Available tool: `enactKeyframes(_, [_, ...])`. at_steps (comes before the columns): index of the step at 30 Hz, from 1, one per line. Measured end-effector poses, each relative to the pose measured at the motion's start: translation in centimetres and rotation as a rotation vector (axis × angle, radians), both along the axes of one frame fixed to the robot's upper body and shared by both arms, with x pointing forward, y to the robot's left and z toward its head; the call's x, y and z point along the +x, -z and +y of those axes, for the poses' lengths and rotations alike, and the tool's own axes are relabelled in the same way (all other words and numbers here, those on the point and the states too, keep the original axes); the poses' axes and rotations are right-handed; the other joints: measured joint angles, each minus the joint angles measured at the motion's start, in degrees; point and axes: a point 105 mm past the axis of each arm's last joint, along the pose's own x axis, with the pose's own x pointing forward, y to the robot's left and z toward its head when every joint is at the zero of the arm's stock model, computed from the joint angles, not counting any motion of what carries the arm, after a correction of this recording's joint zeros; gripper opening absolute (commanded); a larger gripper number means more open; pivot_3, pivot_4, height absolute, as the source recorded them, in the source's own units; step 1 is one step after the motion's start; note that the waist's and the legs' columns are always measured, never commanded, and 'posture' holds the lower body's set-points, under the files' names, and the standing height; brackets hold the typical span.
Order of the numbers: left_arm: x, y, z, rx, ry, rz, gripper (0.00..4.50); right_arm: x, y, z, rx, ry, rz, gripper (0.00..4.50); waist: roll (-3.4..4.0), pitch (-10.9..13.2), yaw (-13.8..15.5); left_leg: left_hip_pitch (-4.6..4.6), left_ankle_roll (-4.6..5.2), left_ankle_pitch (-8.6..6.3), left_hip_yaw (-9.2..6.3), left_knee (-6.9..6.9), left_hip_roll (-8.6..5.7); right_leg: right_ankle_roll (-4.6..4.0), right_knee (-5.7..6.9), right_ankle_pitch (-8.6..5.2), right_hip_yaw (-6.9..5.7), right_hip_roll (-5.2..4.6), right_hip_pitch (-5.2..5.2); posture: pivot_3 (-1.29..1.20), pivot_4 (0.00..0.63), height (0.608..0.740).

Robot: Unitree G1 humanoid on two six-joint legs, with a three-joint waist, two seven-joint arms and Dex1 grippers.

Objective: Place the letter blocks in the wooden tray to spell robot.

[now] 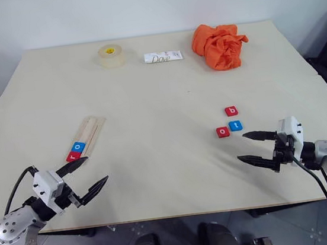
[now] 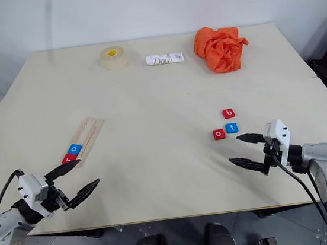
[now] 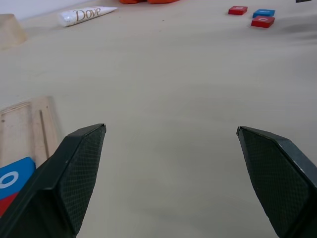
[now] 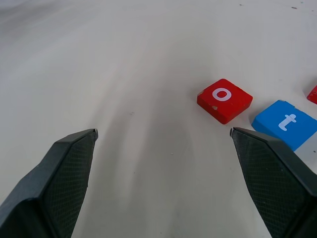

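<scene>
Red and blue tiles: five letter blocks; a red one and a blue "o" already sit at the near end of the wooden tray, at about 8 o'clock on the table.
Loose tiles: red "b", red "o" and blue "t" lie flat in a tight cluster at about 4 o'clock, the "o" and "t" side by side, the "b" just behind them.
Step in hand: likely fetching the "b", since the tray seems to hold "r" and "o"; the red tile's letter there is too small to read.
Right gripper: jaws spread wide, empty, hovering near the cluster at its 5 o'clock side.
Left gripper: jaws apart, empty, just in front of the tray's near end.
Doing it well: reach past the front pair, pinch the "b" by two opposite edges, and come down straight so the neighbours are not nudged.
Risk: thin flat tiles may slip or tip between the fingers.
Bystanders: tape roll, white Dove packet and orange cloth along the far edge, well apart from the work.
</scene>
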Motion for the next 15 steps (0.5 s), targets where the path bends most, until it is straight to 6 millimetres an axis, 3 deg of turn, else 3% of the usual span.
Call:
enactKeyframes(10, [-0.4, -0.7, 0.6, -0.019, -0.088, 0.011, 4.5, 1.0, -1.4, 0.5, -0.012, -0.026, -0.044, 4.48, 0.0, 0.0, -0.06, 0.0, 0.0, -0.01, 0.01, 0.0, 0.0, 0.0, 0.0, 0.0, 0.03, 0.0, -0.01, 0.0, 0.15, 0.74])
enactKeyframes(15, [-2.1, -0.5, 3.2, -0.01, -0.227, 0.064, 4.5, 2.1, -2.4, 1.3, -0.003, -0.063, -0.076, 4.48, -0.07, 0.04, -0.6, 0.02, -0.01, -0.02, 0.04, -0.01, 0.04, 0.0, 0.01, 0.0, 0.04, 0.02, -0.01, 0.0, 0.15, 0.74])
